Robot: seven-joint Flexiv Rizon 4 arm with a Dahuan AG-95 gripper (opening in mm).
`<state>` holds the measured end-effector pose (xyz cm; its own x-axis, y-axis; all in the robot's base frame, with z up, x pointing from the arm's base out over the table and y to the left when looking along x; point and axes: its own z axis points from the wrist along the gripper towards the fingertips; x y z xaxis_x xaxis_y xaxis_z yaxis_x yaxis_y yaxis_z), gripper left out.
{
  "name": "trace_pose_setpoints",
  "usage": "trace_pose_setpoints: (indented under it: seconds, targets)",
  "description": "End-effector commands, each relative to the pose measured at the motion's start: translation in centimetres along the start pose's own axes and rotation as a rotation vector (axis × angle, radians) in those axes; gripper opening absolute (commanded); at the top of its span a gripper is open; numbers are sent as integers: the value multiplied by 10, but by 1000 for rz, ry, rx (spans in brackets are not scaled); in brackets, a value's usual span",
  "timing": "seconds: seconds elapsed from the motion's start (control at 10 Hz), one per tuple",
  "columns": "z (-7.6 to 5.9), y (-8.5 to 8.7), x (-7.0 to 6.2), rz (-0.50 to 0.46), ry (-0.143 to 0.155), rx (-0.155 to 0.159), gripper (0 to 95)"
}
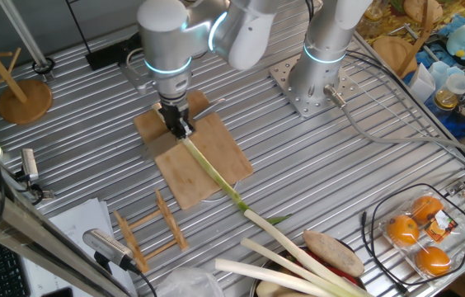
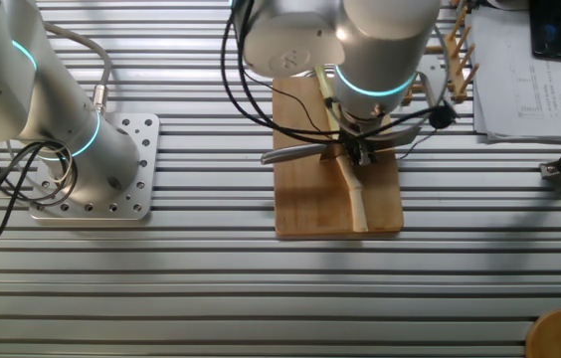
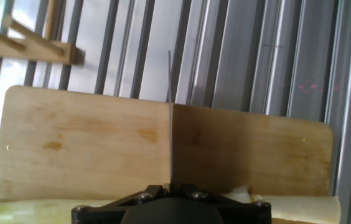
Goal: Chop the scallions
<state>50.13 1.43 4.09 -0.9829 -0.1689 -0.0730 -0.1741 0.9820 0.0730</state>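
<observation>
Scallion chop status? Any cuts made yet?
A cut piece is visible: it lies at the scallion's pale end on the board. In hand: the claw holds a knife, blade edge-on over the stalk's pale end. Whether it has bitten in is unclear. Most of the chopping looks left.

- No readable text, brand, number or sign anywhere.
- Printed lines on the paper sheets [image 2: 522, 85] too small to make out.
- Label on the orange packet [image 1: 439, 223] illegible.
</observation>
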Motion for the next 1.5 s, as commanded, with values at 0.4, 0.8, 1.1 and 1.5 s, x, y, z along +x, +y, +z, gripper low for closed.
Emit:
trace_pose_setpoints:
  seconds: [0.4,0.8,1.1,1.5]
  targets:
    - [-4,-3,-21,15,2,3,0]
    - [-6,-3,-29,12,4,0,0]
    - [-12,-2,-31,30,31,-6,0]
    - [-34,7,-28,71,58,-4,0]
